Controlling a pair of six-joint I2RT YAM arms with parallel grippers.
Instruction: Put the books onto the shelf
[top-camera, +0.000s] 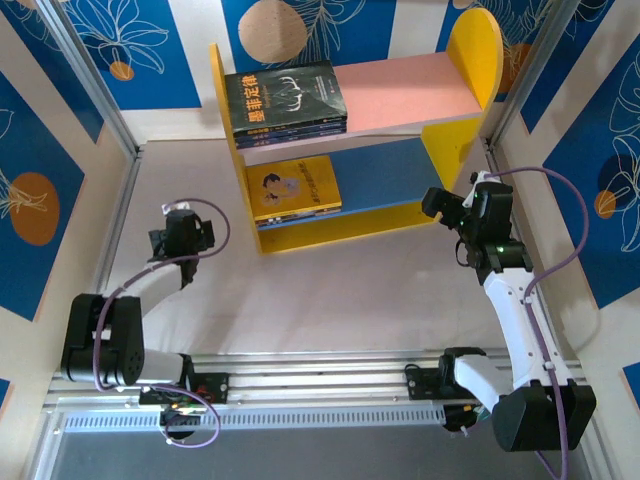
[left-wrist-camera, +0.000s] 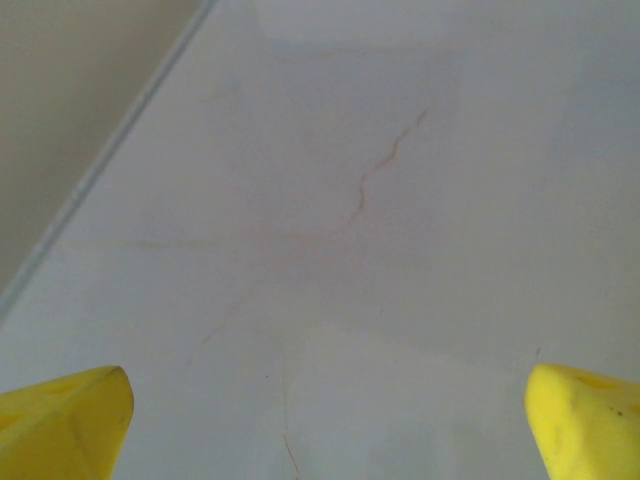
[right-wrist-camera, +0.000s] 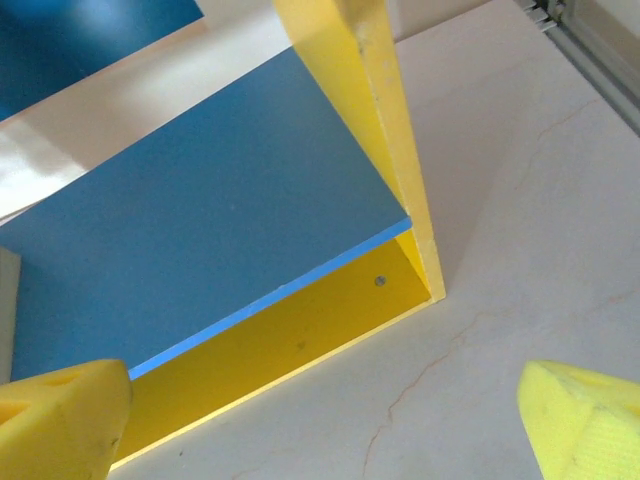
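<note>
The shelf (top-camera: 455, 145) stands at the back of the table, with yellow sides, a pink upper board and a blue lower board (right-wrist-camera: 200, 220). A stack of dark books (top-camera: 288, 100), a black one on top, lies at the left of the pink board. A stack of books, a yellow one on top, lies at the left of the blue board. My left gripper (top-camera: 178, 232) hovers open over bare table, left of the shelf; its yellow fingertips (left-wrist-camera: 70, 425) stand wide apart with nothing between them. My right gripper (top-camera: 447, 207) is open near the shelf's right front corner, holding nothing.
Patterned blue and cream walls enclose the table on three sides. A metal rail (top-camera: 330, 375) runs along the near edge by the arm bases. White tabletop (top-camera: 330, 300) lies between the arms and the shelf.
</note>
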